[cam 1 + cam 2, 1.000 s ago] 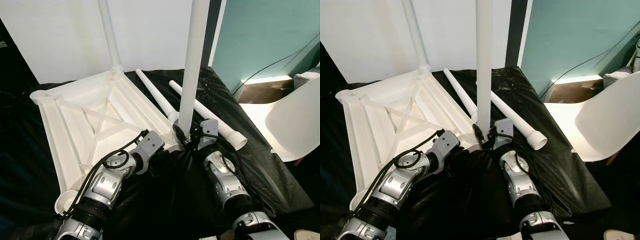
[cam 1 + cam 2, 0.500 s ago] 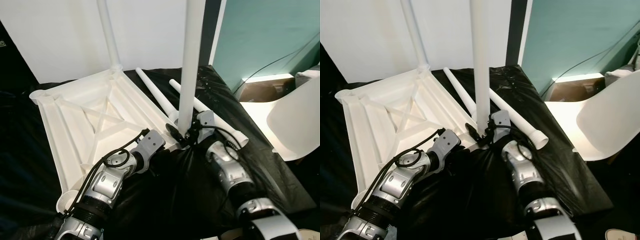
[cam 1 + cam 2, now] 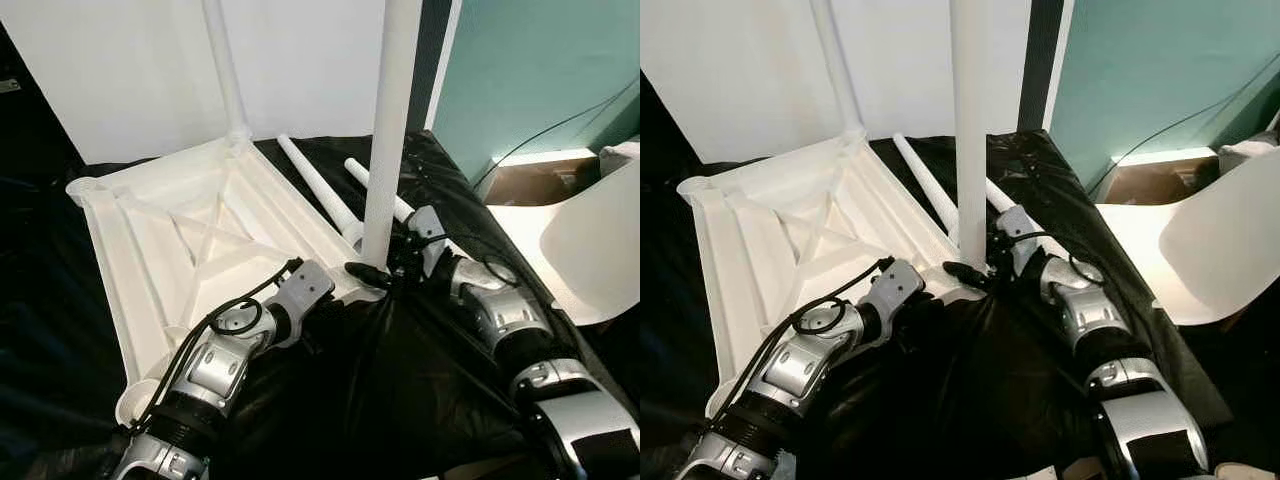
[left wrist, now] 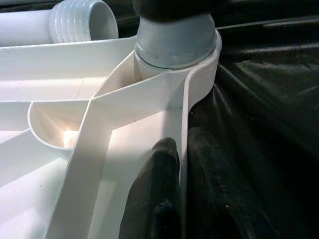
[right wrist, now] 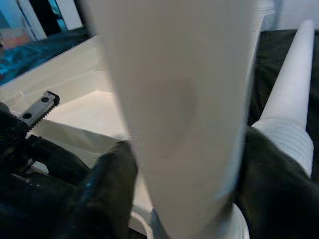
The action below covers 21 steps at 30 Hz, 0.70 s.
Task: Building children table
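table leg [image 3: 390, 130] upright, vertical | right pincer [image 3: 385, 272] grips it | left pincer [image 4: 182, 189] clamps tabletop rim [image 4: 185, 119]

Head views sharp, evenly lit; glare on white chair [image 3: 600, 250] at right. Black sheet [image 3: 400, 400] glossy w/ highlights. Right wrist view blurred, table leg [image 5: 174, 99] out of focus.

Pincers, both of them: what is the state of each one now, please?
Left pincer: shut on the rim of the upturned white plastic tabletop.
Right pincer: shut on the upright white plastic table leg, near its base.
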### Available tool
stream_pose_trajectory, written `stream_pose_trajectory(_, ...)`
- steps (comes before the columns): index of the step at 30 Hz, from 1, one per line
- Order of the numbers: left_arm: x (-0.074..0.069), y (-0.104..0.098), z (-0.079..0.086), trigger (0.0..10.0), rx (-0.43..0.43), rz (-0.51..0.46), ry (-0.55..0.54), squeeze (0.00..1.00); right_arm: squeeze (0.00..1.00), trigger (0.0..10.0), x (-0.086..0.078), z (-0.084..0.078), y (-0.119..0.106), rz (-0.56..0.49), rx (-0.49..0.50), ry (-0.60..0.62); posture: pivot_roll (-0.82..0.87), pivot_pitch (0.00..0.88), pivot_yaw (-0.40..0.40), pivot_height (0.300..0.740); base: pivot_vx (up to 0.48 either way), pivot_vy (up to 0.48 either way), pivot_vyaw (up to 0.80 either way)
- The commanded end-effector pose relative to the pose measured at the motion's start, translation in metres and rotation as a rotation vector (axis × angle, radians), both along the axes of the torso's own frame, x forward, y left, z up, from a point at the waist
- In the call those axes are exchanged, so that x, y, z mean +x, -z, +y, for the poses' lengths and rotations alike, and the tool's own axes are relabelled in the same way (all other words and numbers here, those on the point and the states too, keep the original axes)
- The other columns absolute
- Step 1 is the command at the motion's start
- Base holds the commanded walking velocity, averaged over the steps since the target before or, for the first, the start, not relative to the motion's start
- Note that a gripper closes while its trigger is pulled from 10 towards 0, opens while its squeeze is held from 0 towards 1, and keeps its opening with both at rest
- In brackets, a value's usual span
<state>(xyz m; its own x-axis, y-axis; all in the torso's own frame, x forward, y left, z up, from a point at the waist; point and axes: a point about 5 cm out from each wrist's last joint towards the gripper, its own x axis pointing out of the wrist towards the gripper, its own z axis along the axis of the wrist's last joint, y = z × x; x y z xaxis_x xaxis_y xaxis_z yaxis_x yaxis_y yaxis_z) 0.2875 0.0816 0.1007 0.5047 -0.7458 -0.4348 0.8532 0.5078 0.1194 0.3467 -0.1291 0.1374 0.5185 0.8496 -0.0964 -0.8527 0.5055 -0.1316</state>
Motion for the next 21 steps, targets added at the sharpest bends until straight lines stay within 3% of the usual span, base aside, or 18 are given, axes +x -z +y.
stream_pose_trajectory(1, -0.016, 0.038, 0.008, 10.0, 0.066, 0.175, -0.024, 0.0, 0.0, 0.0, -0.006, 0.008, 0.01, 0.066, 0.0, -0.092, 0.08, 0.0, -0.003, 0.74, 0.0, 0.0, 0.0)
stream_pose_trajectory(7, -0.017, 0.038, 0.008, 10.0, 0.068, 0.177, -0.024, 0.0, 0.0, 0.0, -0.01, 0.011, 0.015, 0.083, 0.012, -0.107, 0.08, 0.0, 0.001, 0.74, 0.0, 0.0, 0.0)
stream_pose_trajectory(10, -0.018, 0.038, 0.01, 10.0, 0.072, 0.178, -0.025, 0.0, 0.0, 0.0, -0.019, 0.029, 0.028, 0.07, 0.096, -0.003, 0.09, 0.0, -0.002, 0.74, 0.0, 0.0, 0.0)
stream_pose_trajectory(13, -0.018, 0.038, 0.01, 10.0, 0.072, 0.178, -0.025, 0.0, 0.0, 0.0, -0.019, 0.029, 0.028, 0.07, 0.096, -0.003, 0.09, 0.0, -0.002, 0.74, 0.0, 0.0, 0.0)
stream_pose_trajectory(14, -0.018, 0.039, 0.01, 10.0, 0.072, 0.178, -0.025, 0.0, 0.0, 0.0, -0.019, 0.034, 0.028, -0.047, 0.2, 0.289, 0.09, 0.0, -0.005, 0.74, 0.0, 0.0, 0.0)
stream_pose_trajectory(15, -0.018, 0.039, 0.009, 10.0, 0.072, 0.178, -0.024, 0.0, 0.0, 0.0, -0.019, 0.032, 0.027, -0.094, 0.23, 0.436, 0.09, 0.0, -0.003, 0.74, 0.0, 0.0, 0.0)
stream_pose_trajectory(16, -0.018, 0.039, 0.009, 10.0, 0.072, 0.178, -0.024, 0.0, 0.0, 0.0, -0.019, 0.032, 0.027, -0.094, 0.23, 0.436, 0.09, 0.0, -0.003, 0.74, 0.0, 0.0, 0.0)
stream_pose_trajectory(17, -0.018, 0.039, 0.009, 10.0, 0.071, 0.178, -0.024, 0.0, 0.0, 0.0, -0.019, 0.03, 0.028, -0.105, 0.252, 0.532, 0.09, 0.0, -0.003, 0.74, 0.0, 0.0, 0.0)
stream_pose_trajectory(21, -0.018, 0.039, 0.009, 10.0, 0.072, 0.178, -0.022, 0.0, 0.0, 0.0, -0.02, 0.03, 0.029, -0.108, 0.258, 0.58, 0.09, 0.0, 0.0, 0.74, 0.0, 0.0, 0.0)
